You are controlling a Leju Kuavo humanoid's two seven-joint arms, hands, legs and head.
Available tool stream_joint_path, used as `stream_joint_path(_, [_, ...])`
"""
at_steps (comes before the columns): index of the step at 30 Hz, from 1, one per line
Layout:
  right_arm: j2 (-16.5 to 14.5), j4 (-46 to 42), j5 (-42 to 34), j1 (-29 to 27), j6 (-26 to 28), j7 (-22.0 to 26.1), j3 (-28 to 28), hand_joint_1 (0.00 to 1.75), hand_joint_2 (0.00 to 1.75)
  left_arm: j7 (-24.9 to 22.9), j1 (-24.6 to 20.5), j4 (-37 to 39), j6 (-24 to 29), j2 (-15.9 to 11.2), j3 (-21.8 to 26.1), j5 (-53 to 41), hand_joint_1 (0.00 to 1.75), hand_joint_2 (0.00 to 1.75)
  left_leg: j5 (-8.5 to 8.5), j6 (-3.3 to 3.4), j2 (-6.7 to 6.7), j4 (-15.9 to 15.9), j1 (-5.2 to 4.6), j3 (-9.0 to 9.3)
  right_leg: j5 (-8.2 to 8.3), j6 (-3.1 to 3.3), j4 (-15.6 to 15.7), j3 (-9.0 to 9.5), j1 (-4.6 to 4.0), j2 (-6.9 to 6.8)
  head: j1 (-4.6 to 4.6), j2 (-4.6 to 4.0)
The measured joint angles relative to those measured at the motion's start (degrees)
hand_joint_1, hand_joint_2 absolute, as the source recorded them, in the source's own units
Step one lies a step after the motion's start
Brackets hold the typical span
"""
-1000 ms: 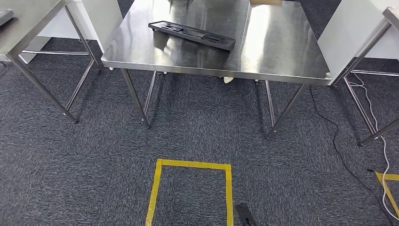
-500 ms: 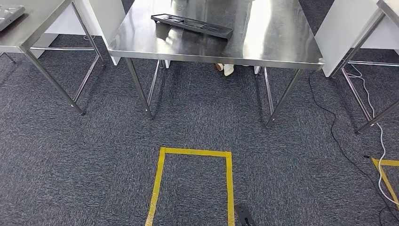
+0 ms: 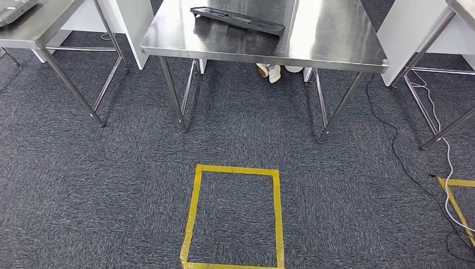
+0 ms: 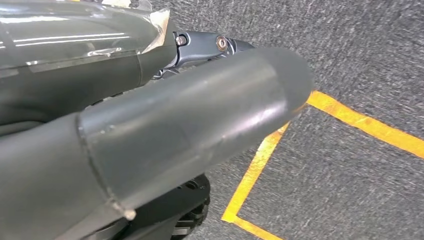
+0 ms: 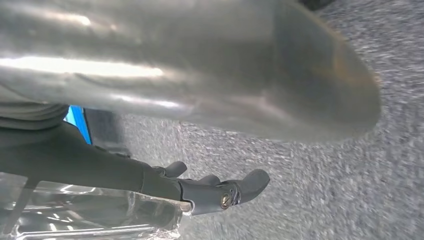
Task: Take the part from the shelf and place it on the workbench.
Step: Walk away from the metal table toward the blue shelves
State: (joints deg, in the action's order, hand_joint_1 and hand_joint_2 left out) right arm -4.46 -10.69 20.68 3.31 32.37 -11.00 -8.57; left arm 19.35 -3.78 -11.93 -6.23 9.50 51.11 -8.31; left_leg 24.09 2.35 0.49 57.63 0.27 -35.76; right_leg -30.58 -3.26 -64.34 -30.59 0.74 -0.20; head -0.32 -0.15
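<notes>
A long black tray-like part (image 3: pixel 238 21) lies flat on the steel workbench (image 3: pixel 336 50) at the top of the head view, near its back left. My left hand (image 4: pixel 165 130) hangs over the carpet, its thick grey thumb stretched out and dark fingers (image 4: pixel 210 47) beside it, with nothing in it. My right hand (image 5: pixel 175 65) also hangs over the carpet, its dark fingers (image 5: pixel 225 192) extended and apart, holding nothing.
A yellow tape square (image 3: pixel 196 213) marks the carpet in front of the workbench. Another steel table (image 3: pixel 33 25) stands at the left, and table legs (image 3: pixel 442 129) at the right. Cables (image 3: pixel 392 151) run over the floor at the right. A person's shoes (image 3: pixel 269 72) show under the workbench.
The whole picture has shifted: the workbench now sits higher and farther off, the tape square is fuller in view, and the dark piece at the bottom edge is gone. The part lies as before.
</notes>
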Motion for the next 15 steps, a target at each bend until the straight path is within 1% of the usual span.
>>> stream_joint_path(1, [0.0, 0.0, 0.0, 0.1, 0.0, 0.0, 0.2, 0.0, 0.0, 0.0, 0.0, 0.0, -0.1, 0.0, -0.1, 0.0, 0.0, 0.0, -0.57, -0.24, 0.01, 0.0, -0.06, -0.34, -0.1, 0.43, 4.5, 3.11, -0.3, 0.04, -0.05, 0.0])
stream_joint_path(2, [0.1, 0.0, 0.1, 0.1, 0.0, 0.1, 0.3, 0.0, 0.0, 0.0, 0.0, 0.0, -0.2, 0.1, -0.3, 0.0, 0.0, 0.0, -1.17, -0.53, 0.01, -0.1, -0.08, -0.51, -0.44, 0.93, 7.7, 5.1, -0.55, 0.09, -0.1, 0.0])
stream_joint_path(3, [0.1, 0.0, 0.1, 0.1, 0.0, 0.2, 0.4, 0.0, 0.0, 0.0, 0.0, 0.1, -0.3, 0.1, -0.4, 0.0, 0.0, 0.0, -1.74, -0.85, 0.01, -0.3, -0.04, -0.6, -0.82, 1.35, 9.6, 5.98, -0.8, 0.13, -0.08, 0.0])
stream_joint_path(4, [0.2, 0.0, 0.1, 0.1, 0.0, 0.3, 0.5, 0.0, 0.0, 0.0, 0.0, 0.1, -0.3, 0.1, -0.5, 0.0, 0.0, 0.0, -2.36, -1.24, 0.01, -0.5, 0.02, -0.64, -0.57, 1.7, 10.1, 5.83, -0.94, 0.15, -0.1, 0.0])
stream_joint_path(5, [0.2, 0.1, 0.1, 0.1, 0.0, 0.3, 0.5, 0.0, 0.0, 0.0, 0.0, 0.1, -0.3, 0.1, -0.6, 0.0, 0.0, 0.0, -2.51, -1.6, -0.06, -0.6, 0.16, -0.79, 0.01, 2.13, 10.1, 5.36, -0.63, 0.11, -0.04, 0.0])
stream_joint_path(6, [0.3, 0.1, 0.1, 0.2, 0.0, 0.4, 0.6, 0.0, 0.0, 0.0, 0.1, 0.2, -0.4, 0.1, -0.7, 0.1, 0.0, 0.0, -1.6, -1.95, -0.15, -0.1, 0.27, -1.1, 0.63, 2.69, 10.2, 4.92, -0.38, 0.04, -0.01, 0.0])
stream_joint_path(7, [0.3, 0.1, 0.1, 0.1, 0.0, 0.4, 0.6, 0.0, 0.0, -0.1, 0.2, 0.2, -0.4, 0.0, -0.8, 0.1, 0.0, 0.0, 0.43, -2.29, -0.24, 1.2, 0.37, -1.53, 1.37, 3.34, 10.3, 4.38, -0.14, -0.07, -0.12, 0.0])
stream_joint_path(8, [0.3, 0.2, 0.1, 0.1, 0.0, 0.4, 0.7, 0.0, 0.0, -0.1, 0.2, 0.3, -0.3, 0.0, -0.9, 0.1, 0.0, 0.0, 3.49, -2.59, -0.32, 3.7, 0.5, -2.14, 2.11, 3.81, 10.3, 3.76, 0.08, -0.19, -0.2, 0.0])
stream_joint_path(9, [0.3, 0.2, 0.1, 0.0, 0.0, 0.4, 0.7, 0.0, 0.0, -0.1, 0.3, 0.3, -0.3, -0.1, -1.0, 0.1, 0.0, 0.0, 6.78, -2.92, -0.37, 7.1, 0.55, -2.77, 2.78, 4.12, 10.2, 2.97, -0.05, -0.28, -0.31, 0.0])
stream_joint_path(10, [0.3, 0.2, 0.1, 0.0, 0.0, 0.4, 0.7, 0.0, 0.0, -0.1, 0.3, 0.3, -0.3, -0.1, -1.0, 0.1, 0.0, 0.0, 9.23, -3.22, -0.38, 10.9, 0.64, -3.31, 3.43, 4.21, 10.1, 2.19, -0.12, -0.38, -0.38, 0.0])
stream_joint_path(11, [0.3, 0.2, 0.1, 0.0, 0.0, 0.5, 0.8, 0.0, 0.0, -0.1, 0.2, 0.3, -0.3, -0.1, -1.0, 0.1, 0.0, 0.0, 10.27, -3.52, -0.39, 14.0, 0.72, -3.46, 4.08, 4.12, 9.8, 1.29, -0.16, -0.47, -0.39, 0.0])
stream_joint_path(12, [0.4, 0.2, 0.1, 0.0, 0.0, 0.5, 0.8, 0.0, 0.0, -0.1, 0.2, 0.3, -0.3, -0.1, -1.0, 0.1, 0.0, 0.0, 9.88, -3.75, -0.38, 15.7, 0.85, -2.97, 4.65, 3.98, 9.4, 0.3, -0.18, -0.55, -0.4, 0.0])
stream_joint_path(13, [0.4, 0.2, 0.1, -0.1, 0.0, 0.5, 0.9, 0.0, 0.0, -0.1, 0.2, 0.3, -0.3, -0.1, -1.1, 0.1, 0.0, 0.0, 8.46, -3.92, -0.38, 15.5, 1.02, -1.61, 5.16, 3.79, 8.9, -0.75, -0.13, -0.59, -0.39, 0.0])
stream_joint_path(14, [0.4, 0.2, 0.1, -0.1, 0.0, 0.5, 0.9, 0.0, 0.0, -0.1, 0.2, 0.3, -0.3, -0.2, -1.1, 0.1, 0.0, 0.0, 6.83, -4.06, -0.37, 13.2, 1.22, 0.74, 5.58, 3.52, 8.2, -1.87, -0.07, -0.61, -0.41, 0.0])
stream_joint_path(15, [0.4, 0.2, 0.1, -0.1, 0.0, 0.5, 1.0, 0.0, 0.0, -0.1, 0.1, 0.3, -0.4, -0.2, -1.1, 0.1, 0.0, 0.0, 6.22, -4.17, -0.41, 9.5, 1.42, 3.69, 5.9, 3.22, 7.5, -2.9, -0.05, -0.61, -0.43, 0.0])
